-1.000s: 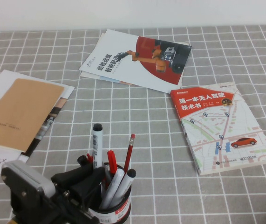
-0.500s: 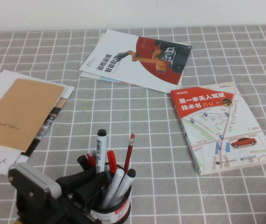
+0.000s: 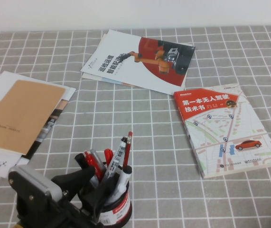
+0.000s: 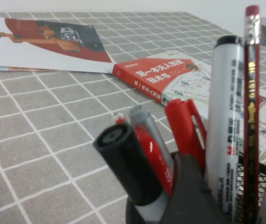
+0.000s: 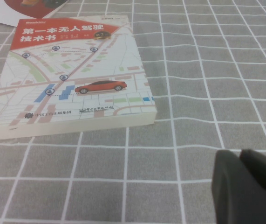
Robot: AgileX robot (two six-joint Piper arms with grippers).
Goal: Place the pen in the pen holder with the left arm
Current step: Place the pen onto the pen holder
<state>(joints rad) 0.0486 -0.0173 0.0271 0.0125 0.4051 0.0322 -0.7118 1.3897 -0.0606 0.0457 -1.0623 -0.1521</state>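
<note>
— Left gripper (image 3: 103, 183)?
— Low at the near edge of the checked tablecloth (image 3: 126, 109), fingers parted, gripping nothing, tips right against the rim of the pen holder (image 3: 118, 211).
— And the pen (image 3: 120, 152)?
— Inside the pen holder, just past the fingertips. Standing tilted, black end up, printed barrel touching the red pencil (image 3: 127, 149) on the side away from the hand.
— Anything else in there?
— Red-capped pens (image 3: 97, 164) nearest the fingers, plus a black-capped marker (image 3: 124, 173) leaning outward.
— Beyond the hand?
— Map-cover book (image 3: 228, 128) well off to its right, robot-arm magazine (image 3: 140, 59) far ahead, tan booklet (image 3: 21, 114) ahead and to the left.
— Right gripper (image 5: 247, 186)?
— Low over the cloth, near that book's corner. Closed.
</note>
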